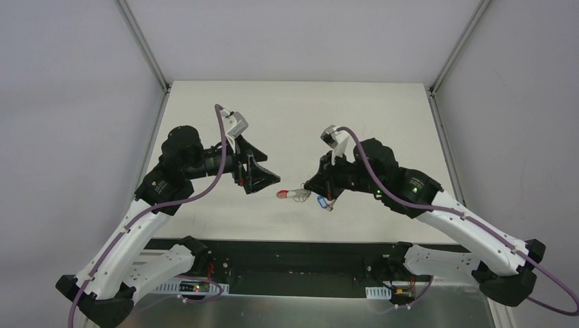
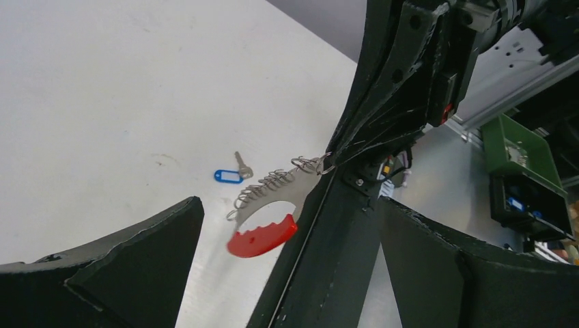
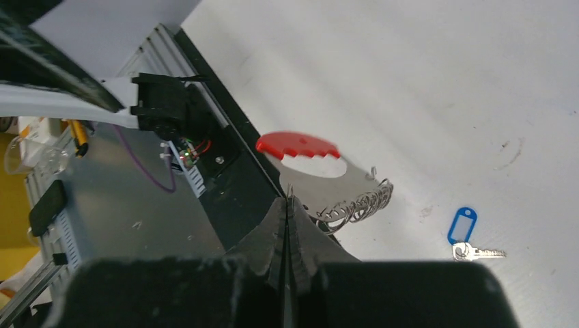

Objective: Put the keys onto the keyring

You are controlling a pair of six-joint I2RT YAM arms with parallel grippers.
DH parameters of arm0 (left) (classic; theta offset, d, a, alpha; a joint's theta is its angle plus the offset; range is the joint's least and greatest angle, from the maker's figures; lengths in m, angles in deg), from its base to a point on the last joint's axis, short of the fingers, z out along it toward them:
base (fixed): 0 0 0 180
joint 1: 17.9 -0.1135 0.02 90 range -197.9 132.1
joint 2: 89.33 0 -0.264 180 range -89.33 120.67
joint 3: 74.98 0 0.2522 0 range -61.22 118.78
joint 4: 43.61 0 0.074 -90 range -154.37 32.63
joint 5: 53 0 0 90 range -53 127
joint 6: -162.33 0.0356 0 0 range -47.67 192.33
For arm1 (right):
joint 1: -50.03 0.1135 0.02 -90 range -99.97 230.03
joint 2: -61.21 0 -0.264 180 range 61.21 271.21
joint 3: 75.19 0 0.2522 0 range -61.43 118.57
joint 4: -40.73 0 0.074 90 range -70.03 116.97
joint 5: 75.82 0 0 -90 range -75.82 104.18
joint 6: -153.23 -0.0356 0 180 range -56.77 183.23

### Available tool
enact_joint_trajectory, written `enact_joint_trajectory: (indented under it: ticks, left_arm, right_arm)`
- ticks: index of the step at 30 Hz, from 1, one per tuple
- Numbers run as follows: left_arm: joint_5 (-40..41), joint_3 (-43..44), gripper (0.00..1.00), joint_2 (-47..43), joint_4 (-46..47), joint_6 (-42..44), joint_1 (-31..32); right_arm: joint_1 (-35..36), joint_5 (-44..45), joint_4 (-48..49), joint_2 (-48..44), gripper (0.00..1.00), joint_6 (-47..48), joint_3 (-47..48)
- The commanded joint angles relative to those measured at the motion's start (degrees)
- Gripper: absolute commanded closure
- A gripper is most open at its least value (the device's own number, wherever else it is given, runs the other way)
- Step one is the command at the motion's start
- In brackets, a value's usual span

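My right gripper (image 1: 316,188) (image 3: 287,202) is shut on one thin silver wire ring at the end of the keyring (image 3: 355,205). The chain of rings and its red curved strip (image 3: 297,145) hang from it well above the white table. The keys, a blue tag (image 3: 463,225) with a small key (image 3: 480,253), lie flat on the table below the rings and the right gripper (image 1: 322,201). My left gripper (image 1: 263,179) (image 2: 290,205) is open and empty, left of the red strip (image 2: 263,239), fingers wide apart. The blue tag (image 2: 227,176) lies beyond the rings (image 2: 270,184).
The table's black front rail (image 1: 287,249) runs along its front edge. Beyond it are a metal shelf with wiring and a green box (image 2: 519,154). Grey walls close the table on three sides.
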Motion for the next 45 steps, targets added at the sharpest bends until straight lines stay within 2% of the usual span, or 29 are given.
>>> enact_joint_trajectory:
  ticks: [1,8,12,18,32,45]
  left_arm:
    - [-7.88,1.5,0.04,0.45,7.81,-4.75,-0.07]
    - [-11.94,0.14,0.07,0.64,15.93,-10.61,-0.12]
    - [-15.9,-1.4,0.15,1.52,25.26,-16.7,-0.04]
    - [-18.34,-2.76,0.27,2.72,31.12,-21.15,-0.04]
    - [-20.35,-2.92,0.47,6.29,38.46,-24.97,2.22]
    - [-21.69,-3.51,0.64,6.79,41.9,-26.45,2.95]
  right_arm:
    - [-0.18,-7.46,2.8,-3.26,1.0,1.42,3.49]
    - [-0.16,-12.32,7.04,-5.86,1.0,3.67,3.24]
    - [-0.17,-14.71,10.34,-6.79,1.0,4.47,2.92]
    - [-0.17,-15.47,12.82,-7.58,1.0,5.89,3.55]
    - [-0.13,-14.69,20.47,-5.64,1.0,8.34,5.93]
    - [-0.12,-14.11,22.9,-3.68,1.0,8.78,7.74]
